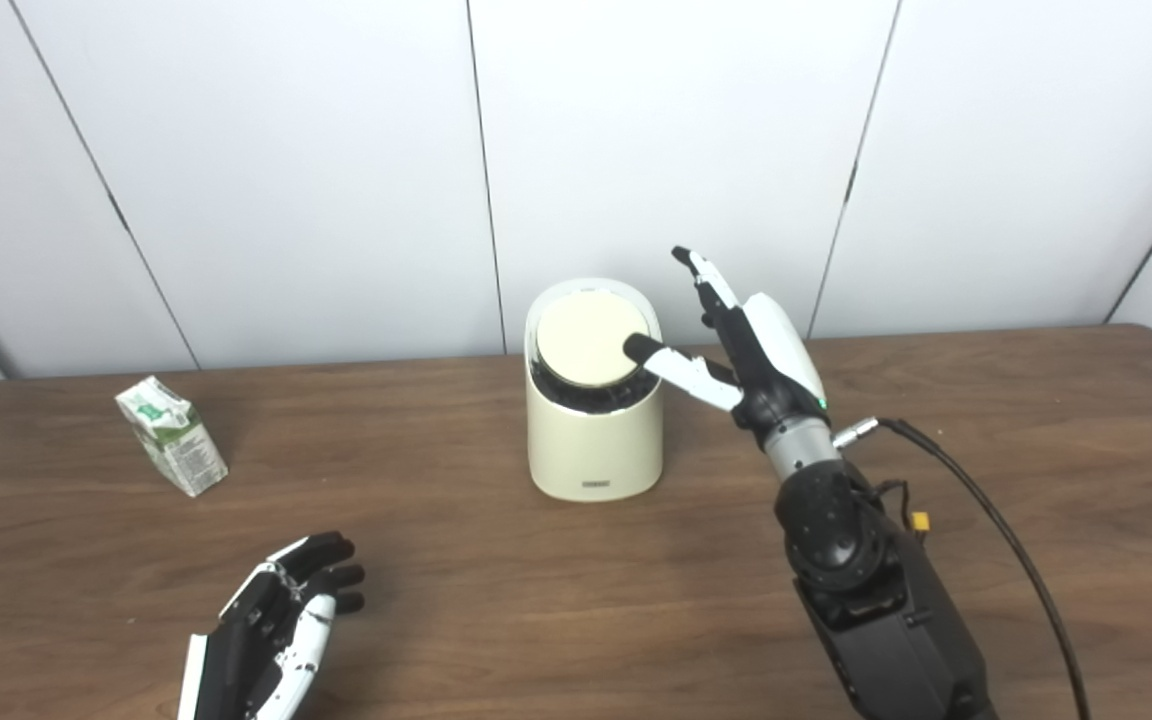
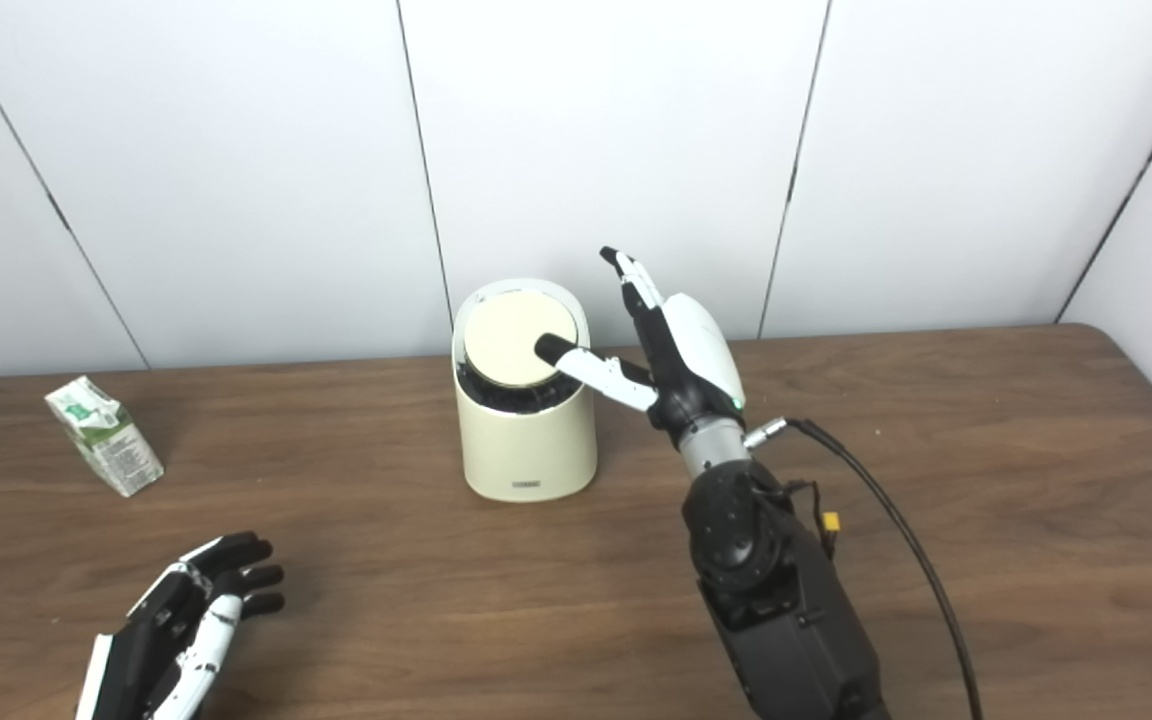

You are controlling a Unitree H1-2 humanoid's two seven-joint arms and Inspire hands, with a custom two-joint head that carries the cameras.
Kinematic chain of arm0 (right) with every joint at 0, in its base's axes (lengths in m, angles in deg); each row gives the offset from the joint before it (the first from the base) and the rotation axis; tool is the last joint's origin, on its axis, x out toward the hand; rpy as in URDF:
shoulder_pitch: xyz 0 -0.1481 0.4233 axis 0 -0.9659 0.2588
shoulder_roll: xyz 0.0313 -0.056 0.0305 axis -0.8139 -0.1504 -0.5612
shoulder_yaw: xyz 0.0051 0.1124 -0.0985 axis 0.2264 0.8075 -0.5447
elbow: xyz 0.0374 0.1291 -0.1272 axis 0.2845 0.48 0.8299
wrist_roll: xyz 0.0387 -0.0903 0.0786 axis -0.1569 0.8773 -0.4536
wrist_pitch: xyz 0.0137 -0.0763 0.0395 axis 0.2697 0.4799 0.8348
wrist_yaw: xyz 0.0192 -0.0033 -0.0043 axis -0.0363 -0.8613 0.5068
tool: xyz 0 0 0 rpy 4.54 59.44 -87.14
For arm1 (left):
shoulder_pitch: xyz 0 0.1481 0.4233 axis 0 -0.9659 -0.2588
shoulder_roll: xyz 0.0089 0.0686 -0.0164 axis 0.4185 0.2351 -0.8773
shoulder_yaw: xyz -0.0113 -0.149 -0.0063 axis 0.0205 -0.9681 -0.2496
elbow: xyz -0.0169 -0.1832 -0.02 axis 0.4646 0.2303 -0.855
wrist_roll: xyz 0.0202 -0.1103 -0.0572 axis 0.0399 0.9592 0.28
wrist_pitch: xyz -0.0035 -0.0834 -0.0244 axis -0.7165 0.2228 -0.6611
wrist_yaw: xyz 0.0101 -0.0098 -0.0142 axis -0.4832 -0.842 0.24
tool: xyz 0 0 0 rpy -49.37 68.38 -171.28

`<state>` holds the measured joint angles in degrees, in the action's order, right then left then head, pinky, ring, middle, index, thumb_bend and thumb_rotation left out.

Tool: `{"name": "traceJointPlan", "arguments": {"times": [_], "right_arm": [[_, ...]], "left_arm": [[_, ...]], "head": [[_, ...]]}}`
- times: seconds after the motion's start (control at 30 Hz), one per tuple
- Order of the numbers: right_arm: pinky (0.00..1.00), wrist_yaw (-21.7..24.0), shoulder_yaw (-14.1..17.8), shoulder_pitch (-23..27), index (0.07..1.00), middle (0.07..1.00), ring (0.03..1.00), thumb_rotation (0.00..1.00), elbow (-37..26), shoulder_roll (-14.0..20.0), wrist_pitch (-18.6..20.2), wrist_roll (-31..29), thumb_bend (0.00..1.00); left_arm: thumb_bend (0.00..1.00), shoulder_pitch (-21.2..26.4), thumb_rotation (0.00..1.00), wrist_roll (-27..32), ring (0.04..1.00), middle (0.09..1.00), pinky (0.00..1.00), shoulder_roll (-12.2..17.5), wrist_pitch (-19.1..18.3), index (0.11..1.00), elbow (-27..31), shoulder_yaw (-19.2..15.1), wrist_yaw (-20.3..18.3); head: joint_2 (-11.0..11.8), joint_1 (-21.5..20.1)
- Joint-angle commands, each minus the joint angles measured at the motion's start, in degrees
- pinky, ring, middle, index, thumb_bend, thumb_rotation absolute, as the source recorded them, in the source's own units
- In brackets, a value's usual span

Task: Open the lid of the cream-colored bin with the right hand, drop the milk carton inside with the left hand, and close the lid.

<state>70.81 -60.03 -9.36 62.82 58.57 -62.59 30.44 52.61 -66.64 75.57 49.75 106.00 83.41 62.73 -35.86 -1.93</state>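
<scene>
The cream-colored bin (image 1: pixel 593 440) stands upright mid-table, its round lid (image 1: pixel 588 338) tilted with a dark gap showing below its front edge. My right hand (image 1: pixel 751 345) is open beside the bin's right side, thumb tip held above the lid's right edge, the other fingers pointing up. The milk carton (image 1: pixel 172 436), white and green, stands tilted at the far left of the table. My left hand (image 1: pixel 271 625) is partly open near the front left edge, well below the carton, holding nothing.
A black cable (image 1: pixel 996 530) runs from my right wrist toward the front right of the wooden table (image 1: pixel 986 400). White wall panels stand right behind the table's back edge.
</scene>
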Motion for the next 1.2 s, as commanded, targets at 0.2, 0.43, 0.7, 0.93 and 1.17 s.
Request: {"name": "traceJointPlan", "arguments": {"times": [0.2,0.43,0.7,0.93,1.17], "right_arm": [[0.75,-6.3,3.9,-4.2,0.863,0.879,0.862,1.00,-6.9,-1.9,-11.1,-3.9,0.72],[0.61,-7.6,5.7,-13.1,0.815,0.791,0.744,0.78,-12.1,-3.0,-14.4,-5.4,0.44],[0.67,-6.9,8.0,-23.4,0.768,0.781,0.768,0.56,-11.9,-2.1,-22.3,-12.2,0.22],[0.62,-6.1,9.2,-28.1,0.730,0.748,0.726,0.37,-13.6,-2.0,-22.2,-14.0,0.23],[0.62,-6.8,11.4,-31.5,0.713,0.731,0.710,0.35,-14.3,-3.5,-21.7,-16.4,0.25]], "left_arm": [[0.35,-2.9,0.33,-0.3,0.677,0.724,0.63,-0.4,0.7,0.717,0.7,0.1,-0.2],[0.35,-2.8,0.33,-0.4,0.672,0.721,0.62,-0.3,0.7,0.714,0.7,0.0,-0.3],[0.34,-2.4,0.33,0.3,0.673,0.722,0.63,0.1,0.2,0.714,0.6,-0.5,-0.6],[0.34,-2.3,0.32,0.6,0.680,0.724,0.64,0.3,0.2,0.715,0.3,-1.0,-0.8],[0.33,-2.3,0.32,1.1,0.680,0.724,0.64,0.8,-0.1,0.716,0.3,-1.7,-1.5]], "head": [[-0.1,0.1],[-0.1,0.3],[-0.1,0.3],[-0.2,0.6],[-0.3,0.3]]}}
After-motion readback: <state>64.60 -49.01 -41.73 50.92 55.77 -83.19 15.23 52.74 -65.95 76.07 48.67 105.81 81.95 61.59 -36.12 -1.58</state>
